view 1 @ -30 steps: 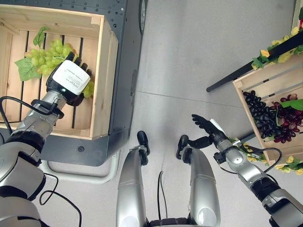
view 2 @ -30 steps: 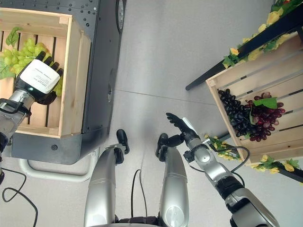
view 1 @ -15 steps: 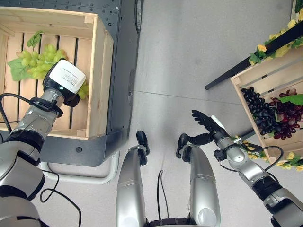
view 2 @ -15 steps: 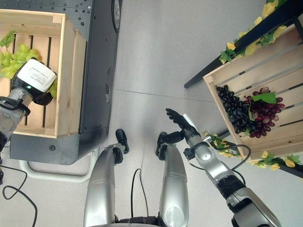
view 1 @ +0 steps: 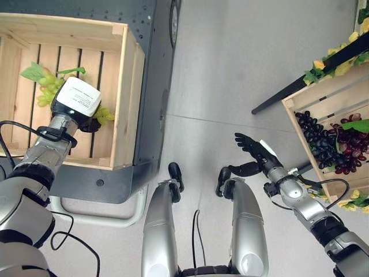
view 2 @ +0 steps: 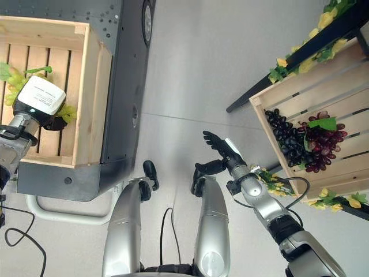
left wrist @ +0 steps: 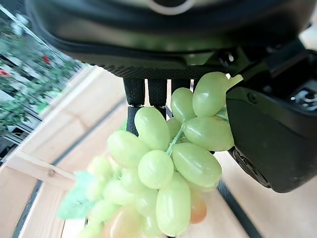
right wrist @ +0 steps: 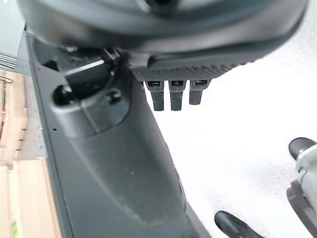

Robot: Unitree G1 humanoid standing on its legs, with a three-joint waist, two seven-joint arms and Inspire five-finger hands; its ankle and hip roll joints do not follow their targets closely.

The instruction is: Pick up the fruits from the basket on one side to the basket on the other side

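Nearest, the right hand (view 1: pixel 253 149) is being held over the grey floor (view 1: pixel 230 69) with its fingers spread loose, and nothing is being held in it. Farther off on the left, a bunch of green grapes (left wrist: pixel 168 163) is being gripped by the left hand (view 1: pixel 74 105) inside the left wooden crate (view 1: pixel 124 98). Much of the bunch is being covered by the hand from above. On the right, dark and red grapes (view 1: pixel 331 147) are lying in the right wooden crate (view 1: pixel 300 99), which is being cut off by the edge.
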